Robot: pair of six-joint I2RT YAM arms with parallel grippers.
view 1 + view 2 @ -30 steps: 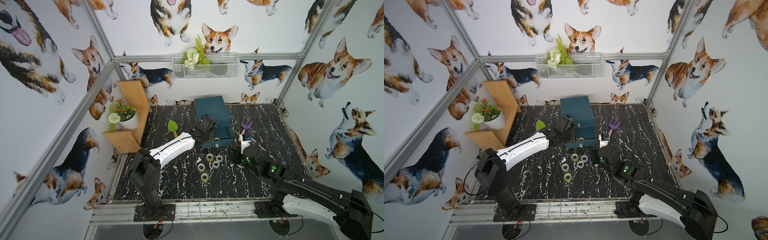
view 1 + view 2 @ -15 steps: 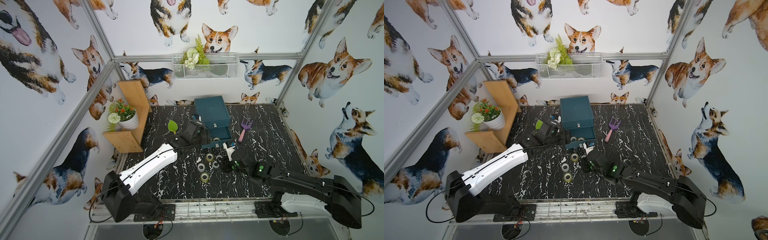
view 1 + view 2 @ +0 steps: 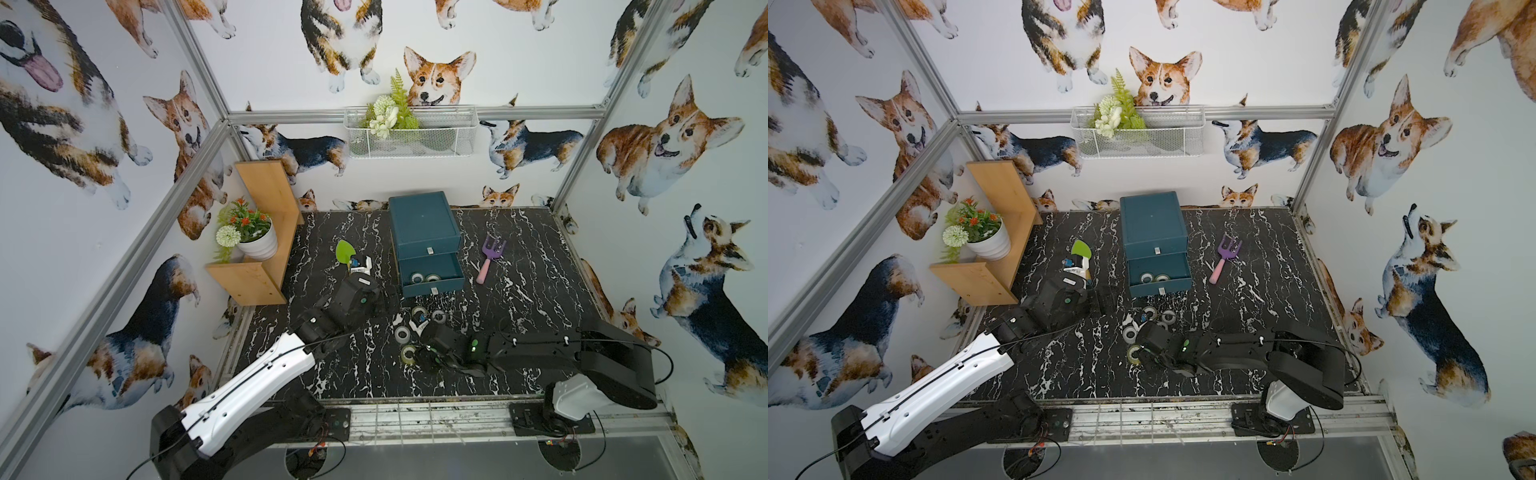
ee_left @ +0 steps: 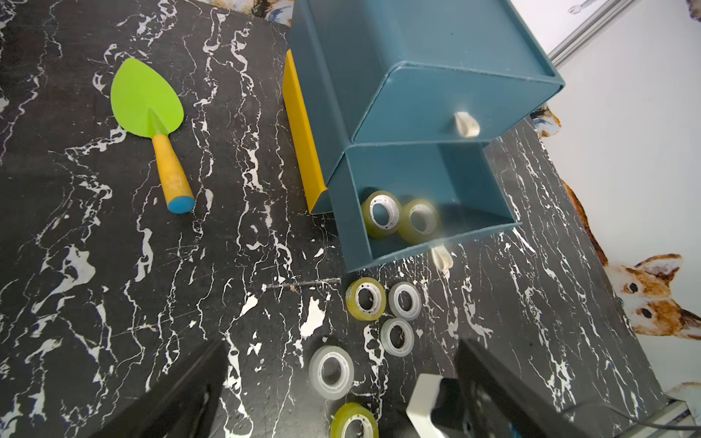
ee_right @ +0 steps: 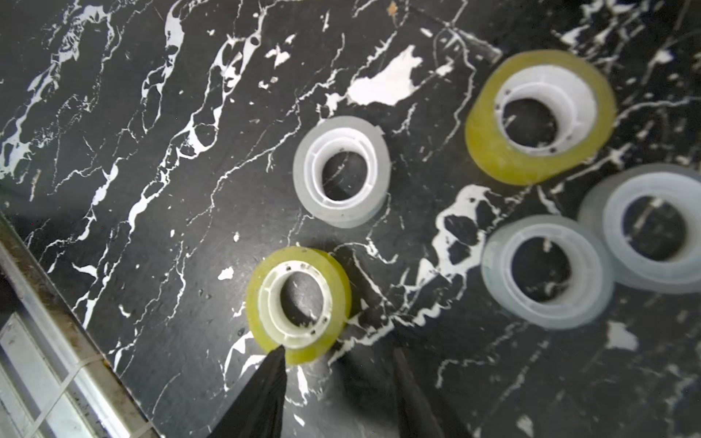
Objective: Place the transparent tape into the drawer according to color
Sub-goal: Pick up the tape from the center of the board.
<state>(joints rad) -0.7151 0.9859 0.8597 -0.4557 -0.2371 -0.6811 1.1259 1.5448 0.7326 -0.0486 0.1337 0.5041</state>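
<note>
**A yellow-green roll is to be picked up**

The right hand (image 5: 337,350) is held low over the desk (image 5: 151,151), near its front edge. Its two fingers are apart and nothing is held between them. One fingertip (image 5: 277,354) is seen at the rim of a yellow-green tape roll (image 5: 299,303). Whether the roll is touched cannot be told. It lies flat, a little apart from a clear roll (image 5: 341,176). Another yellow-green roll (image 5: 538,117) and two more clear rolls (image 5: 546,271) are laid farther back, toward the chest (image 3: 424,220).

The left hand (image 4: 341,343) is spread wide and empty, near the chest on the side of the desk's left edge. The lower drawer (image 4: 455,170) is open, and two yellow-green rolls (image 4: 381,214) are seen inside it.

The roll is most likely about to be picked up. The right hand should first be shifted sideways, so that the roll's wall is put between both fingers. The fingers should then be closed gently, because a smooth roll can slip. The clear roll should not be bumped. The roll is best lifted straight up and carried to the open drawer, where its colour is kept.
</note>
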